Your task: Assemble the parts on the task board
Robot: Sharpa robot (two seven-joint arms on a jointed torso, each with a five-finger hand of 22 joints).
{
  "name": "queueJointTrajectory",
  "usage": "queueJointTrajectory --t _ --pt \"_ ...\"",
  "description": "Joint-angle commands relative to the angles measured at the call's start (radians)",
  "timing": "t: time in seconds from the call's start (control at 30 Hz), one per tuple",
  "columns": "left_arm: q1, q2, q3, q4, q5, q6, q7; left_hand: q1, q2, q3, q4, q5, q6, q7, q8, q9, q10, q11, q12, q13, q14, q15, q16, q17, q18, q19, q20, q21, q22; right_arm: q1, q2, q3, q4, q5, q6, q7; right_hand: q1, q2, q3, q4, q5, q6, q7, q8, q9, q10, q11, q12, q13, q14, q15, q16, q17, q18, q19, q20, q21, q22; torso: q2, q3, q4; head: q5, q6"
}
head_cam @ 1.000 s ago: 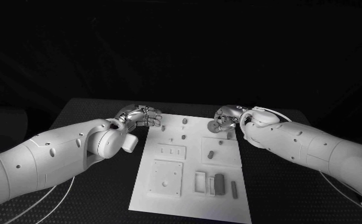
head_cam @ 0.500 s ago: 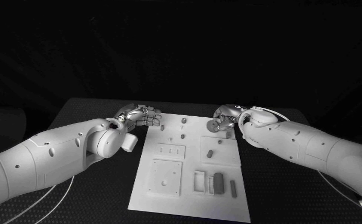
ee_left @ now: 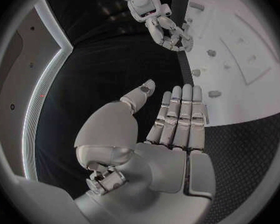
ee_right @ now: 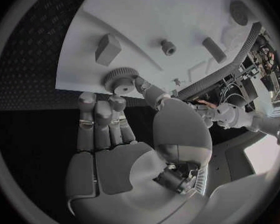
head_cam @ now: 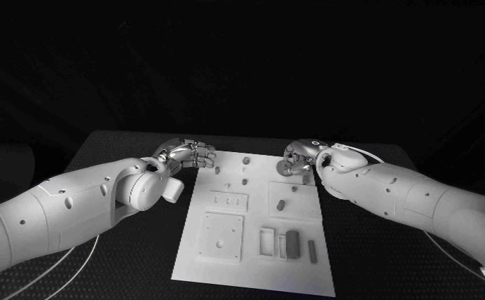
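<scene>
We see the flat white rectangular task board [head_cam: 258, 226] lying on the black textured surface [head_cam: 121, 149], its long axis running away from us, with small grey parts on it. A round grey toothed gear [ee_right: 120, 78] sits at the board's far right corner, just beyond the fingertips [ee_right: 117, 100] of our right robot hand [ee_right: 118, 134], whose fingers are partly bent and close together, holding nothing. Our left robot hand [ee_left: 168, 122] hovers at the board's far left edge, also empty. We judge the right robot hand much nearer the gear, so that reach falls to it
</scene>
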Motion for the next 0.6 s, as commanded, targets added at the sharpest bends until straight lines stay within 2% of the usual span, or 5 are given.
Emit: queueJointTrajectory --t 0.03,0.13,0.23,0.4,0.6 --pt "0.001 0.003 0.001 0.001 -0.002 0.016 0.008 -0.004 0.0 -0.005 0.0 0.0 -0.001 0.004 -0.005 -0.001 -0.001 0.008 -0.005 -0.001 0.005 0.0 -0.004 0.001 -0.004 0.009 0.0 -0.005 0.001 -0.019 0.004 -0.01 0.004 -0.046 0.056 -0.025 -0.002 0.007 0.002 0.006 0.001 0.093 -0.002 0.009 0.007 -0.051 -0.015 0.007 -0.003 0.007 -0.01 0.007 0.002 0.05 0.009 -0.006 0.007 0.018 0.0 0.0 0.0003 -0.002 0.0" --pt "0.001 0.002 0.001 0.001 -0.002 0.015 0.008 -0.004 0.0 -0.005 0.0 0.0 -0.001 0.005 -0.005 -0.001 -0.001 0.009 -0.005 -0.001 0.005 0.001 -0.004 0.001 -0.004 0.009 0.0 -0.005 0.001 -0.02 0.004 -0.011 0.005 -0.059 0.056 -0.025 0.011 0.025 0.006 -0.008 0.001 0.108 -0.008 0.016 0.012 -0.046 -0.021 0.013 -0.008 0.011 -0.015 0.013 0.001 0.05 0.011 -0.01 0.012 0.019 0.0 0.0002 0.0003 -0.003 -0.001" --pt "0.001 0.001 0.001 0.001 -0.002 0.014 0.008 -0.004 0.0 -0.005 0.0 0.0 -0.001 0.005 -0.005 -0.001 -0.001 0.009 -0.005 -0.001 0.005 0.001 -0.004 0.001 -0.004 0.009 0.0 -0.005 0.001 -0.02 0.002 -0.011 0.004 -0.068 0.054 -0.026 0.041 0.066 0.013 -0.049 0.001 0.134 -0.017 0.028 0.021 -0.04 -0.03 0.019 -0.015 0.015 -0.023 0.018 0.0 0.05 0.012 -0.015 0.019 0.019 0.0 0.0001 0.0001 -0.004 -0.001" --pt "0.001 0.0 0.001 0.002 -0.002 0.014 0.008 -0.004 0.001 -0.004 0.0 0.0 -0.001 0.005 -0.005 -0.001 -0.001 0.009 -0.006 -0.001 0.005 0.001 -0.004 0.002 -0.004 0.009 0.0 -0.005 0.002 -0.021 -0.005 -0.011 0.004 -0.07 0.052 -0.023 0.079 0.11 0.025 -0.098 0.002 0.149 -0.024 0.034 0.028 -0.037 -0.036 0.024 -0.023 0.017 -0.028 0.022 -0.003 0.05 0.011 -0.017 0.024 0.019 0.0 0.0003 0.0004 -0.004 0.001" --pt "0.001 -0.002 0.001 0.002 -0.002 0.014 0.007 -0.003 0.001 -0.004 -0.001 0.0 -0.001 0.005 -0.005 -0.001 -0.001 0.009 -0.006 -0.001 0.005 0.001 -0.005 0.002 -0.004 0.009 0.0 -0.005 0.002 -0.021 -0.009 -0.011 0.007 -0.056 0.045 -0.015 0.108 0.126 0.025 -0.102 0.002 0.156 -0.026 0.037 0.034 -0.035 -0.038 0.028 -0.027 0.017 -0.03 0.024 -0.004 0.05 0.007 -0.018 0.028 0.019 0.0 0.0008 0.0001 -0.003 0.001"
